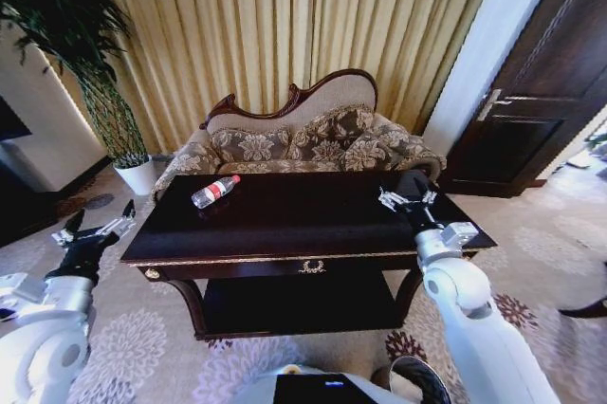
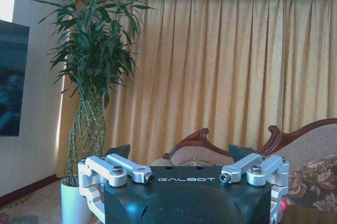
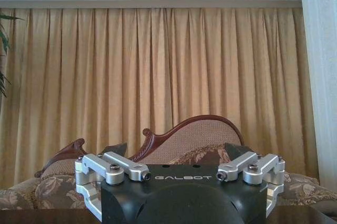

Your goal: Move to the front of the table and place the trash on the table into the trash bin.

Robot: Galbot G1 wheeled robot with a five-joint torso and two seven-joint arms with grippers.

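Off the counter's left end, the left hand [image 1: 95, 230] hung well above the top, its fingers spread and grasping nothing. Its wrist pointed forward toward the plant [image 2: 92, 77] and curtain [image 2: 221, 77], so the palm faced away from the robot rather than down.

Farther right, on the left rear part of the counter [image 1: 285, 224], the bottle [image 1: 215, 192] lay on its side, red label up, well apart from both hands. Since it lay nearer the left hand, that arm seemed the natural one for the pick. A good grasp would likely come from above, with the fingers closing across the bottle's narrow width, not along its length, because a round bottle on glossy wood could roll or skid if nudged first.

At the right rear corner, the right hand [image 1: 408, 199] hovered well above the counter, likewise spread and empty, aimed at the sofa [image 3: 184, 140]. A bin stood on the floor in front of the counter, toward the right.
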